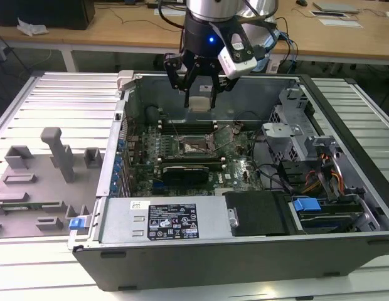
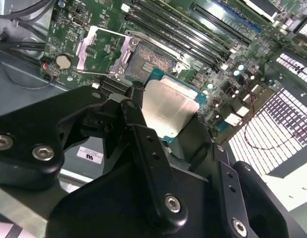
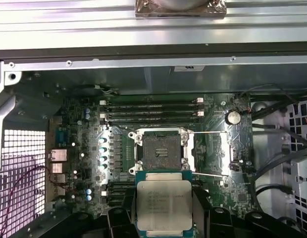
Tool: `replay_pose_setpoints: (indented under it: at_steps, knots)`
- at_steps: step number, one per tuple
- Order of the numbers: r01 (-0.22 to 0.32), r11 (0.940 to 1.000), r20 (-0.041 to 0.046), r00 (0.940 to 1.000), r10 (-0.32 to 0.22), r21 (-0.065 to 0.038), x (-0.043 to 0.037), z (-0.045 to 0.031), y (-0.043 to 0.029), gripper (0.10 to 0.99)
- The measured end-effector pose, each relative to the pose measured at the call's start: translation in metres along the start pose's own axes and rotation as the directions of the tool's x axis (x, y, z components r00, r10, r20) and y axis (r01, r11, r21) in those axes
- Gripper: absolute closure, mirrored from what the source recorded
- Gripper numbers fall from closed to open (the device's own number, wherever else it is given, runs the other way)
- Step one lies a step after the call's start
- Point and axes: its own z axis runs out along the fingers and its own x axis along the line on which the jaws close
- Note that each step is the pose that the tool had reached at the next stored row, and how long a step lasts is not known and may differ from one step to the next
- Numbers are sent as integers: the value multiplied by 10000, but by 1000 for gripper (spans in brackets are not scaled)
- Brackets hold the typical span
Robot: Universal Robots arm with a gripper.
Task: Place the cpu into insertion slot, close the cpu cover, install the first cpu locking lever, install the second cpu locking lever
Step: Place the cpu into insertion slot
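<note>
My gripper hangs above the open computer case, shut on the cpu, which it holds flat over the green motherboard. In both wrist views the silvery chip sits between the black fingers, a little short of the insertion slot. The slot lies bare, its dark centre exposed. The cpu cover is swung open beside the slot. Two thin locking levers stand released along the cover's sides.
Memory slots run behind the socket. A power supply fills the case front, and a drive cage with cables takes up the exterior view's right. A grey fixture tray with blocks lies outside the case at the left.
</note>
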Motion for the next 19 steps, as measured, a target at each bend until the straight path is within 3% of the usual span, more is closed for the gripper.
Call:
replay_pose_setpoints:
  at_steps: [4, 10, 12, 14, 16, 19]
  knots:
    - [0, 10000, 0, 10000, 0, 25, -2, 131, -11, 545]
    - [-6, 9999, 3, 10000, 5, 119, -4, 238, -17, 545]
    - [-268, 9994, 29, 9996, 268, 195, -4, 262, -20, 545]
    - [-662, 9976, 61, 9978, 661, 193, -4, 267, -20, 545]
    - [-1079, 9940, 98, 9941, 1077, 181, -4, 271, -20, 545]
    - [-2022, 9792, 178, 9792, 2019, 150, -5, 275, -20, 545]
